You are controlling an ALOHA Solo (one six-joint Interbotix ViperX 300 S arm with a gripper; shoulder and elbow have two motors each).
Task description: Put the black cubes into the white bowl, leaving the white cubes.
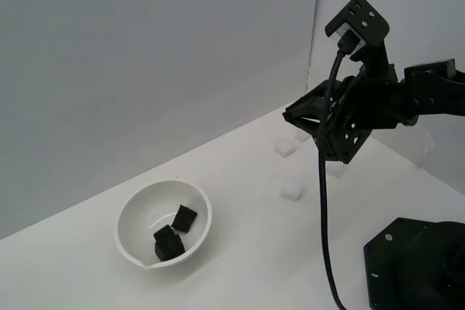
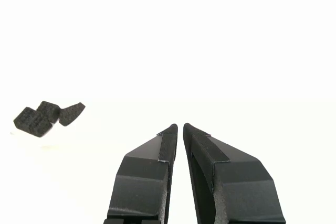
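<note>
- Wrist view shows the hand [image 2: 180, 126] clenched on nothing, fingertips nearly touching.
- Black cubes [image 1: 175, 231] lie in the white bowl [image 1: 131, 210], near left; a third isn't clear.
- White cubes [image 1: 291, 188] stay on the desk [image 1: 240, 266]; I'd retreat high, clear of them.
- Overexposure hides them at the wrist.

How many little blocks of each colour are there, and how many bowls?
White bowl: 1
Black cubes: 3, all inside the bowl
White cubes: 4, on the table, two of them partly hidden
Total: 8
</note>
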